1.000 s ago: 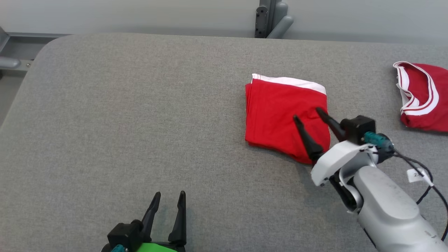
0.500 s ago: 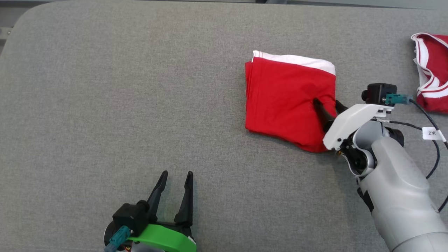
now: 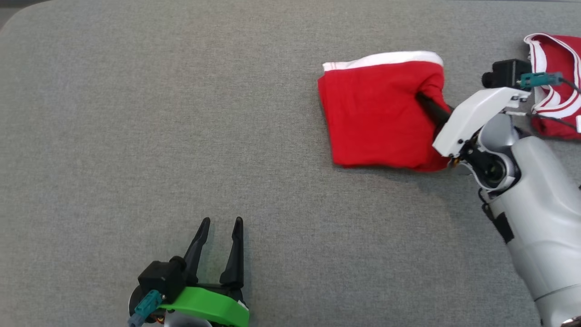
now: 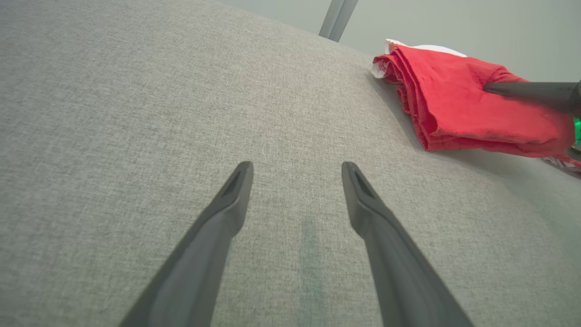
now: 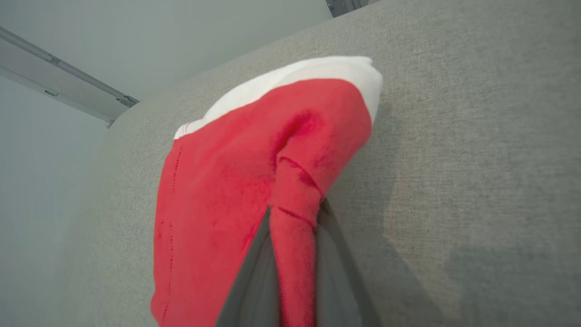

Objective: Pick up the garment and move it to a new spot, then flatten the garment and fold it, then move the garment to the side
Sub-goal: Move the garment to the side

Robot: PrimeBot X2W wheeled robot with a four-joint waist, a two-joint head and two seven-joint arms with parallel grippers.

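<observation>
The garment (image 3: 376,113) is a folded red cloth with a white band along its far edge, lying right of centre on the grey table (image 3: 181,113). My right gripper (image 3: 424,99) is shut on the garment's right edge, and that edge is raised off the table. In the right wrist view a ridge of the red garment (image 5: 295,200) is pinched between the two dark fingers (image 5: 254,272). My left gripper (image 3: 220,225) stands open near the front edge, far from the cloth. In the left wrist view its fingers (image 4: 236,200) are spread over bare table, with the garment (image 4: 458,109) at upper right.
A second red garment with white stripes (image 3: 556,77) lies at the far right edge of the table, just beyond my right wrist. A dark cable (image 3: 551,120) runs from the wrist camera across it. Open grey tabletop spreads to the left.
My right gripper went from open over the garment to shut on its right edge, and that edge has lifted and shifted right. The head camera tilted down. The left gripper stayed open.
</observation>
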